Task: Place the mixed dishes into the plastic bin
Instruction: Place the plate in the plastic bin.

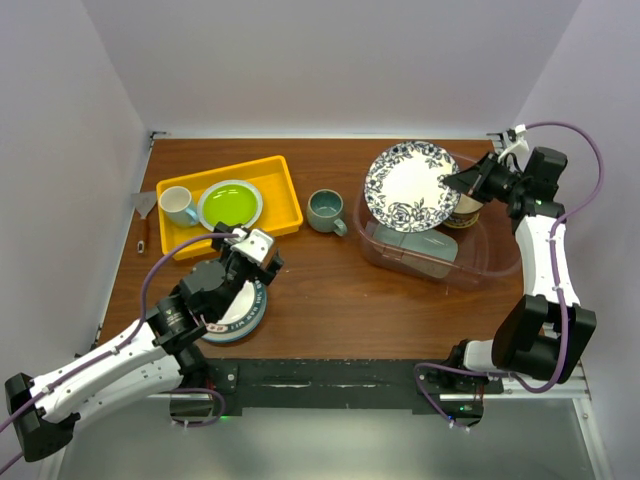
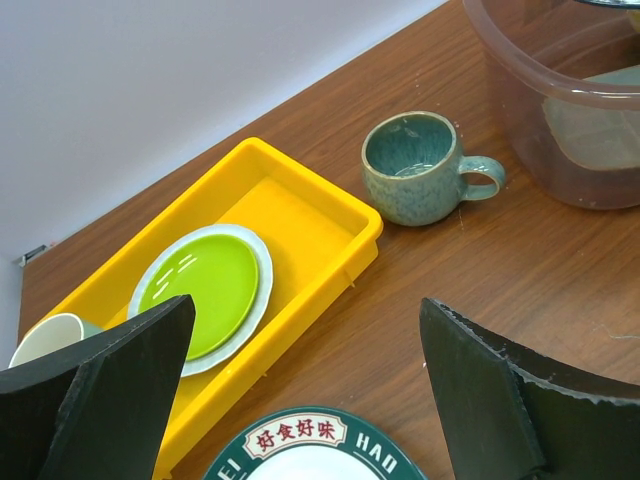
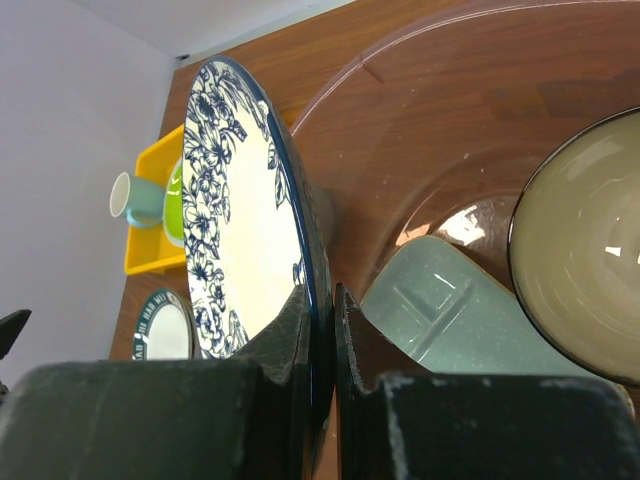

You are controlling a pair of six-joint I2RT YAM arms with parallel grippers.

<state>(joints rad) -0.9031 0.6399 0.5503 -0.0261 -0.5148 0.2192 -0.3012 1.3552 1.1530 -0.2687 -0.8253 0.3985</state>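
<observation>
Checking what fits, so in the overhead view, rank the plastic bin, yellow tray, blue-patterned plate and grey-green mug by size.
1. plastic bin
2. yellow tray, nearly alike
3. blue-patterned plate, held up nearer the camera, so flattered
4. grey-green mug

Yellow tray [image 1: 279, 198], small scraper [image 1: 145, 218] beside it

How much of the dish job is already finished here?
Done: the mint-green divided tray and tan bowl lie in the plastic bin. In hand: the right pincer grips the blue-patterned plate over the bin. Remaining: the grey-green mug on the table and the white plate under the open left pincer.
</observation>
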